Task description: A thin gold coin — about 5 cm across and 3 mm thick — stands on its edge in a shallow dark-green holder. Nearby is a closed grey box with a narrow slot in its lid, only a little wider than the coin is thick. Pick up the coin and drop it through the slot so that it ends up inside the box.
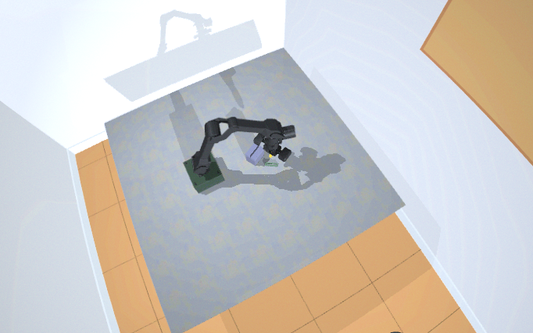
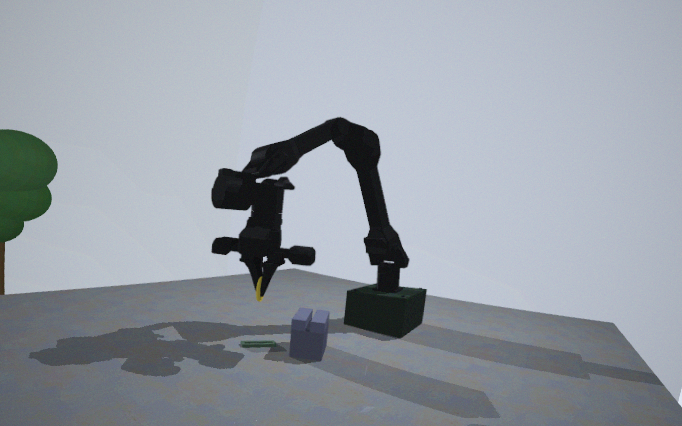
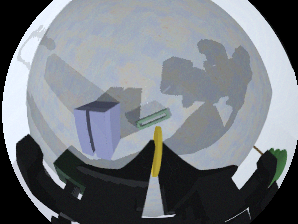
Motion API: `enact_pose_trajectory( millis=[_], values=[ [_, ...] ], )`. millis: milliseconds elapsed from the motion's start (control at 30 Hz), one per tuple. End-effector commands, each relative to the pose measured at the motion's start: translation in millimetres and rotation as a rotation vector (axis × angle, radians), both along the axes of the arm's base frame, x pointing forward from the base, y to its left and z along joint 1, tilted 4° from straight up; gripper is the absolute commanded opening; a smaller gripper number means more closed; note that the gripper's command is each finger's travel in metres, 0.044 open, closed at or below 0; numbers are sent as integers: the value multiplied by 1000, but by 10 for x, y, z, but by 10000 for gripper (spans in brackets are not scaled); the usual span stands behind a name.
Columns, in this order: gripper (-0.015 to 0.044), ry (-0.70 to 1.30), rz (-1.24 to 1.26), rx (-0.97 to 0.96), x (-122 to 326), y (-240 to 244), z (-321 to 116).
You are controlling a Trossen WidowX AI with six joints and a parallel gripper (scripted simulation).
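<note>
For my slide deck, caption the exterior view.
Gripper holds the gold coin in the air to one side of the slotted grey box.

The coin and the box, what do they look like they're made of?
The coin, pinched in the gripper, looks like gold-coloured metal: bright yellow, thin, seen edge-on. The box looks like matte grey-lilac plastic or painted metal: flat, even colour, no shine. Neither look settles the material for certain.

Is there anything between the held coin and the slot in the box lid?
Nothing visible. The gripper holds the coin in open air, above and to one side of the grey box; the empty green holder lies flat on the table.
</note>
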State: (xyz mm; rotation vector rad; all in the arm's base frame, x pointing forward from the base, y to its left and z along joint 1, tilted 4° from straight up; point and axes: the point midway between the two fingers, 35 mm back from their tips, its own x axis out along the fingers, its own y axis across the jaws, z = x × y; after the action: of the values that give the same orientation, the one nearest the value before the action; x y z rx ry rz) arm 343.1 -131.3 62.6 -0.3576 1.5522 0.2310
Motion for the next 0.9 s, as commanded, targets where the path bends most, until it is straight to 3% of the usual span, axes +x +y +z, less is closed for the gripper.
enact_pose_trajectory(
  millis=[0, 867],
  values=[
    [0, -3, 11, 1, -16, 53, 10],
    [0, 0, 13, 6, -392, 620, -33]
  ],
)
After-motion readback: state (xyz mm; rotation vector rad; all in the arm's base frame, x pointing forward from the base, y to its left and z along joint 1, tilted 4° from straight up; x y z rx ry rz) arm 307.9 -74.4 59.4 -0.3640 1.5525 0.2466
